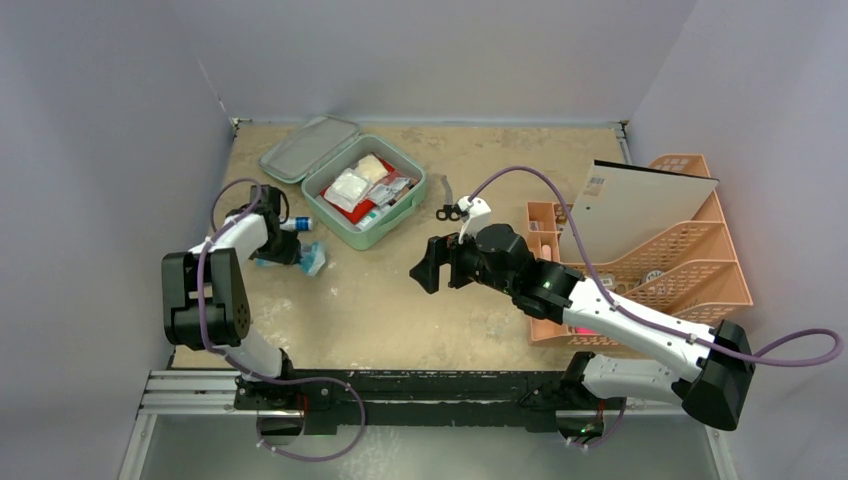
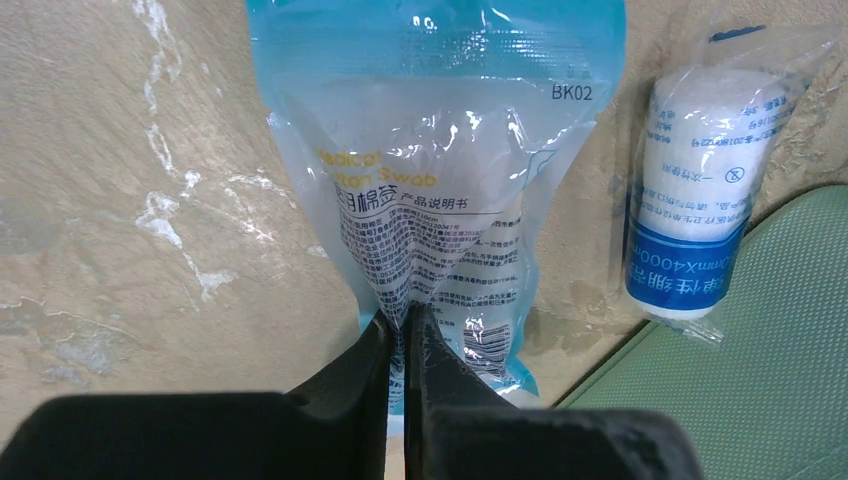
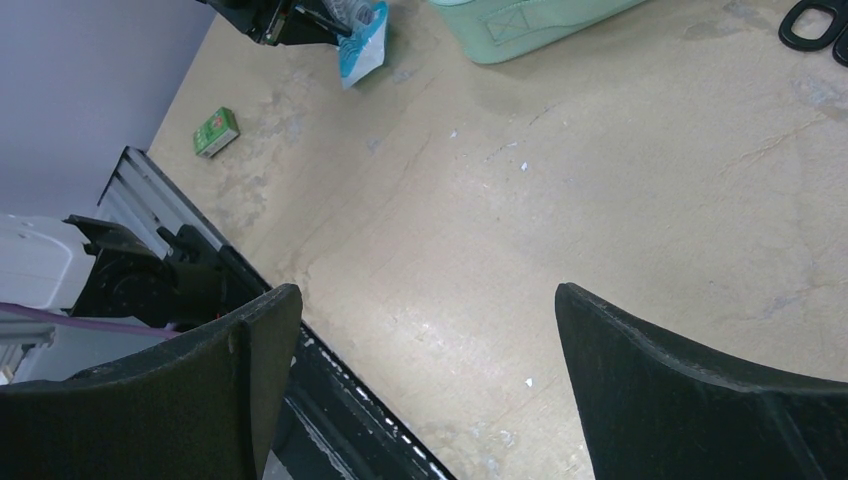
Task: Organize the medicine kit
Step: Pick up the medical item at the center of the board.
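The mint-green medicine kit (image 1: pixel 405 206) lies open at the back left, its lid (image 1: pixel 308 148) flat behind it, several white and red packets inside. My left gripper (image 2: pixel 397 325) is shut on a blue cotton swab packet (image 2: pixel 430 170), just left of the kit; the packet also shows in the top view (image 1: pixel 312 260). A wrapped bandage roll (image 2: pixel 695 200) lies beside it against the kit's edge (image 2: pixel 760 380). My right gripper (image 1: pixel 428 266) is open and empty above the table's middle (image 3: pixel 430 300).
A peach lattice rack (image 1: pixel 690 250) holding a grey card stands at the right. Black scissors (image 1: pixel 452 211) lie right of the kit. A small green box (image 3: pixel 216 131) sits near the table's left front edge.
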{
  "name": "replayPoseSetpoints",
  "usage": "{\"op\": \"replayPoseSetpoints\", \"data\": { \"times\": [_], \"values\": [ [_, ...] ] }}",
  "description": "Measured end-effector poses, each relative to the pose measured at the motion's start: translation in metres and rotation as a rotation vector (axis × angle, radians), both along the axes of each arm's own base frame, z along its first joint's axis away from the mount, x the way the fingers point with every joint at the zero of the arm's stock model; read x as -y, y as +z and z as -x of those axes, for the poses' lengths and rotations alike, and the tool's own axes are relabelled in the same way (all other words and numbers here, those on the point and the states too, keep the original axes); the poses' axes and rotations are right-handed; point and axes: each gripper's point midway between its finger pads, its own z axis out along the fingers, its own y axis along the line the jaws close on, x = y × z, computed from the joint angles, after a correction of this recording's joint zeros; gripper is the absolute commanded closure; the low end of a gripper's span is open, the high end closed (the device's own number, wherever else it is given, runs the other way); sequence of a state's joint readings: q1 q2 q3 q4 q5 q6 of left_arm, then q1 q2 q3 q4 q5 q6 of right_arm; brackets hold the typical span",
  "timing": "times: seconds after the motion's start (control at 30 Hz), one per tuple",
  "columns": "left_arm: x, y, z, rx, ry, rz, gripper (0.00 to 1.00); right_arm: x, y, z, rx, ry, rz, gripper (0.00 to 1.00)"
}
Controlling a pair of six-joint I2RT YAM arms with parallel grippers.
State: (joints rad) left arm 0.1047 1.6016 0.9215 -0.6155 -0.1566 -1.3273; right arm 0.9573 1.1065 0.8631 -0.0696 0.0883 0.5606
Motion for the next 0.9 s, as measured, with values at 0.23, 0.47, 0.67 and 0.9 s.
{"op": "replayPoseSetpoints", "data": {
  "times": [0.23,0.47,0.67,0.9],
  "values": [
    [0.001,0.006,0.013,-0.026,0.017,0.006,1.0,0.0,0.0,0.0,0.0,0.0,0.0,0.01],
    [-0.003,0.045,0.017,0.065,-0.023,-0.043,1.0,0.0,0.0,0.0,0.0,0.0,0.0,0.01],
    [-0.01,0.089,0.002,0.204,-0.189,-0.141,1.0,0.0,0.0,0.0,0.001,0.0,-0.001,0.01],
    [-0.003,0.148,-0.047,0.414,-0.561,-0.284,1.0,0.0,0.0,0.0,0.001,0.0,-0.001,0.01]
  ]
}}
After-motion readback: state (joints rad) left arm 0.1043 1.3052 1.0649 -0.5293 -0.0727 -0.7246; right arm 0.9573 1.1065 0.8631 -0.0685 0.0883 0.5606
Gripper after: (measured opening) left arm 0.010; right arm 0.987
